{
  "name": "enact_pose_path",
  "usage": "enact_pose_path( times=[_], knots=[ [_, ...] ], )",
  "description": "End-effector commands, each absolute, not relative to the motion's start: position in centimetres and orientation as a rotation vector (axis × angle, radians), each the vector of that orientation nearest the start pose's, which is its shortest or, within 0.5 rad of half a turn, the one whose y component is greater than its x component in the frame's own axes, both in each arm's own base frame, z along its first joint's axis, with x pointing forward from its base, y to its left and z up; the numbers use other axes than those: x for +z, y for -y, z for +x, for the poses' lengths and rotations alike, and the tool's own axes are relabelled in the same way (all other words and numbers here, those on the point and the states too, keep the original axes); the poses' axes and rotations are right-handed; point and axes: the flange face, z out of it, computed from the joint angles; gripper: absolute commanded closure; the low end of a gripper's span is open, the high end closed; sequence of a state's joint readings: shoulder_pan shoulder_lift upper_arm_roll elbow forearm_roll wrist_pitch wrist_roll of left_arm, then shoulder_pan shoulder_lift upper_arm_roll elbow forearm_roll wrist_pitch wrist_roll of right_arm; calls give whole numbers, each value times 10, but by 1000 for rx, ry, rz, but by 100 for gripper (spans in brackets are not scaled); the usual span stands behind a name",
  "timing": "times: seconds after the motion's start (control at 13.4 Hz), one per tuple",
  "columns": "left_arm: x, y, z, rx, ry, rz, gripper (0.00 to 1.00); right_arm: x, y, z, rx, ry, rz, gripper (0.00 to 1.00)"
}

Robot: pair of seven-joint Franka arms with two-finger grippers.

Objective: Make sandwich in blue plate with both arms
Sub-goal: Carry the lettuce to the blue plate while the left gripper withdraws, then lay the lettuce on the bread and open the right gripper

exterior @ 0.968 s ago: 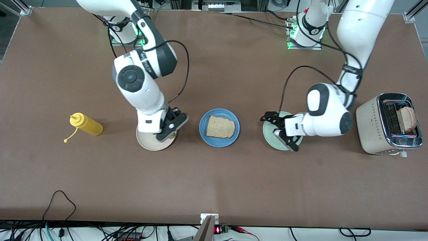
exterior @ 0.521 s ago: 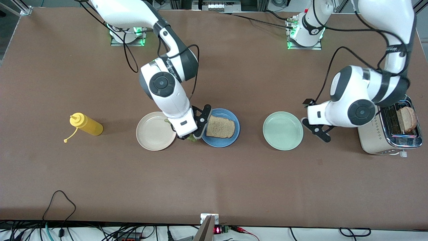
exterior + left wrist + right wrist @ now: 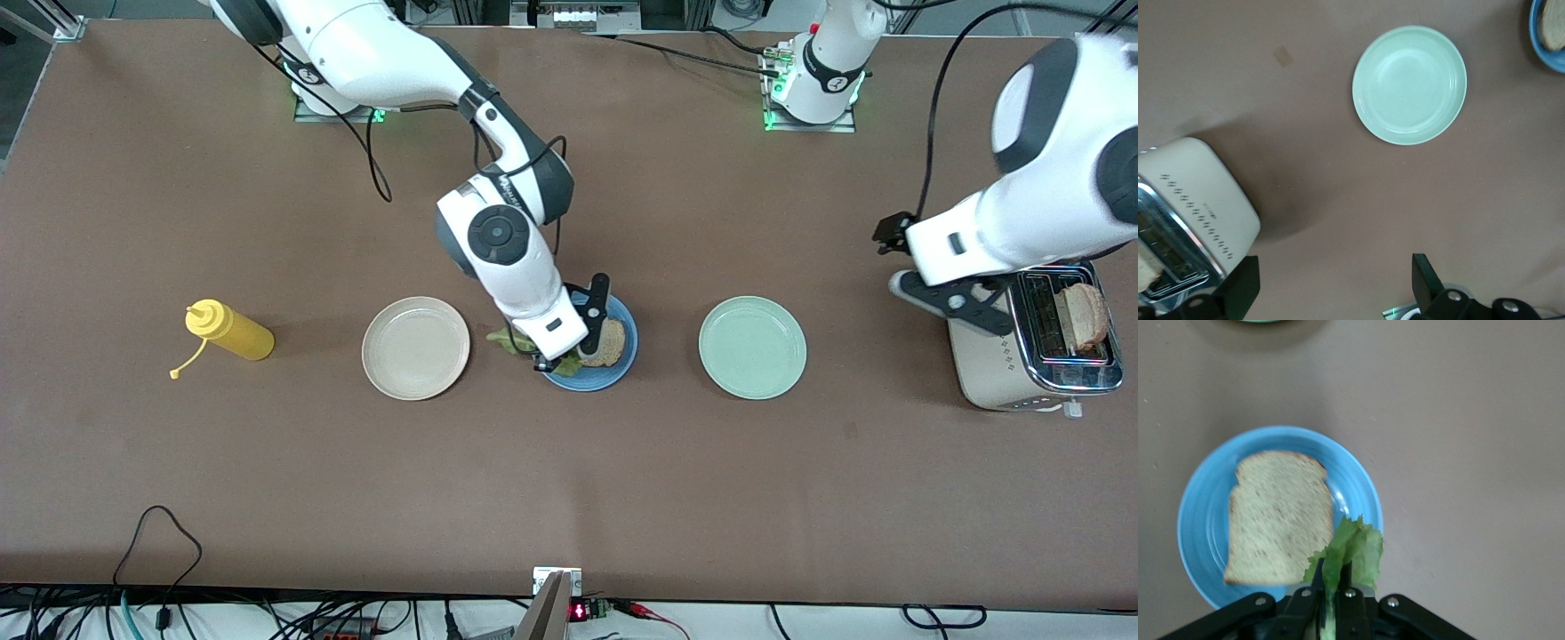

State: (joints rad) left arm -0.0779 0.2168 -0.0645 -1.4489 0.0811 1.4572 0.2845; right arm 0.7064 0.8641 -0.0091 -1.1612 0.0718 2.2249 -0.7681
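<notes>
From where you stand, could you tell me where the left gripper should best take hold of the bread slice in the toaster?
Probably by the top crust of the bread slice, coming from above: it stands upright in the toaster slot, only its upper part showing. The left gripper, open, is over the toaster's edge.

A mustard bottle [image 3: 228, 332] lies toward the right arm's end, then beige plate [image 3: 415, 348], blue plate [image 3: 622, 363] holding a bread slice [image 3: 607, 344], green plate [image 3: 752, 348], and toaster [image 3: 1036, 331] holding another slice [image 3: 1085, 316].
</notes>
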Motion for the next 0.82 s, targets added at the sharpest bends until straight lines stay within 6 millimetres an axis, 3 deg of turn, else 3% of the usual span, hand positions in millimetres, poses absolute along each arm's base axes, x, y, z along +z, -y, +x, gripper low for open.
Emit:
enact_pose_path(
  times=[0.0, 0.22, 0.45, 0.6, 0.74],
  knots=[
    [572, 69, 602, 296, -453, -3011, 0, 275, -534, 585, -373, 2053, -2285, 100],
    [590, 73, 590, 245, -415, -3029, 0, 259, -545, 576, -379, 2073, -2286, 100],
    [584, 55, 568, 108, -375, -3065, 0, 241, -551, 570, -366, 2114, -2277, 100],
    [578, 53, 550, 18, -368, -3080, 0, 229, -552, 568, -371, 2117, -2275, 100],
    [579, 36, 547, 17, -301, -3117, 0, 218, -554, 567, -388, 2119, -2269, 100]
  ],
)
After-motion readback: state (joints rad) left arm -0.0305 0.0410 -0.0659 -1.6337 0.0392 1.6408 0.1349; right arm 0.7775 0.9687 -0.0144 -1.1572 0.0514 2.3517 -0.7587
